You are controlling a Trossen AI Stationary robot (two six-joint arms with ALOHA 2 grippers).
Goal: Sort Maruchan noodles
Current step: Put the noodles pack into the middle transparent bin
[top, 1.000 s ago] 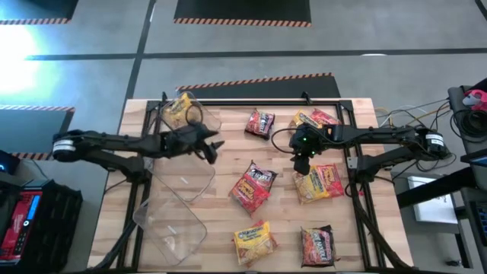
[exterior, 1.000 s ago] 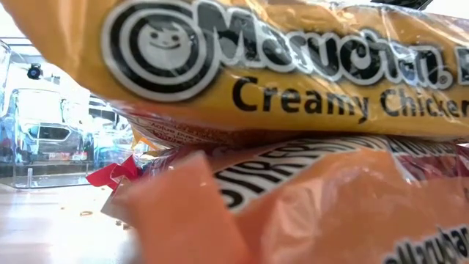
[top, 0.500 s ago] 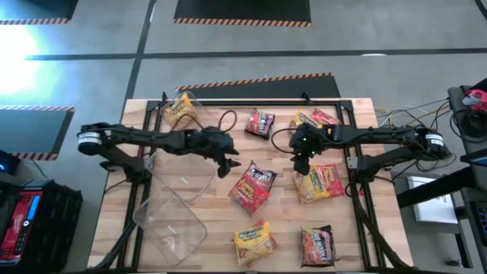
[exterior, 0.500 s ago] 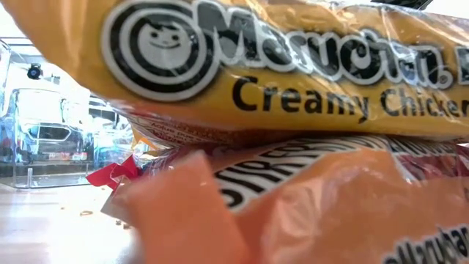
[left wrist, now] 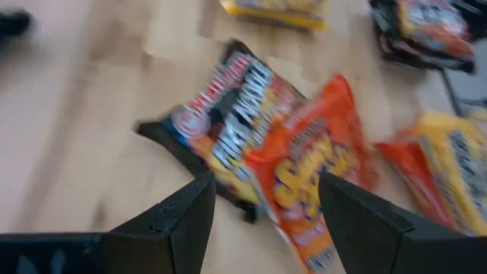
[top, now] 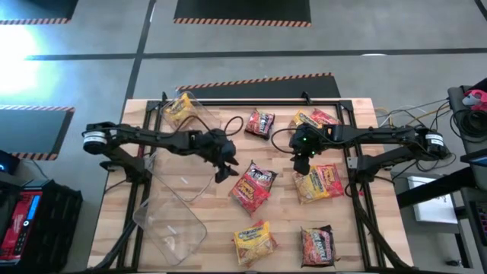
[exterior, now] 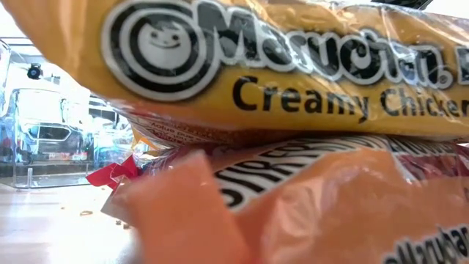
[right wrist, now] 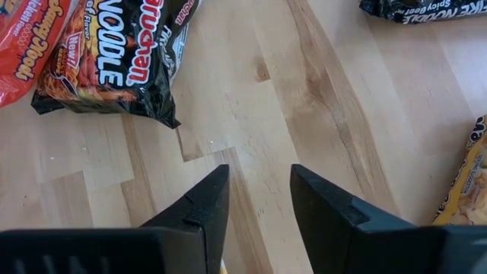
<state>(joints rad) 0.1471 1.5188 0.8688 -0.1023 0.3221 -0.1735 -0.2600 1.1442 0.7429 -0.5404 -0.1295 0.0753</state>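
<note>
Several Maruchan noodle packets lie flat on the wooden table. In the middle, a black packet (top: 261,176) and an orange one (top: 246,194) overlap; in the left wrist view they are the black packet (left wrist: 221,141) and the orange packet (left wrist: 312,179). My left gripper (top: 225,170) hovers open just left of that pair, its fingers (left wrist: 190,217) slanting down at it without touching. My right gripper (top: 304,161) hangs open above bare wood (right wrist: 259,144), beside a yellow-and-red packet (top: 319,183). A yellow packet (top: 179,110) lies in a clear bin (top: 199,116).
A larger clear bin (top: 175,209) stands at the near left. More packets lie at the far side (top: 260,122), (top: 313,119) and near edge (top: 255,240), (top: 317,243). A yellow Creamy Chicken packet (exterior: 293,66) on an orange one (exterior: 308,205) blocks the low view.
My left gripper has swung away from the far-left bin toward the table's right and near side, tipping downward, and is still moving beside the middle pair of packets. No packet has moved.
</note>
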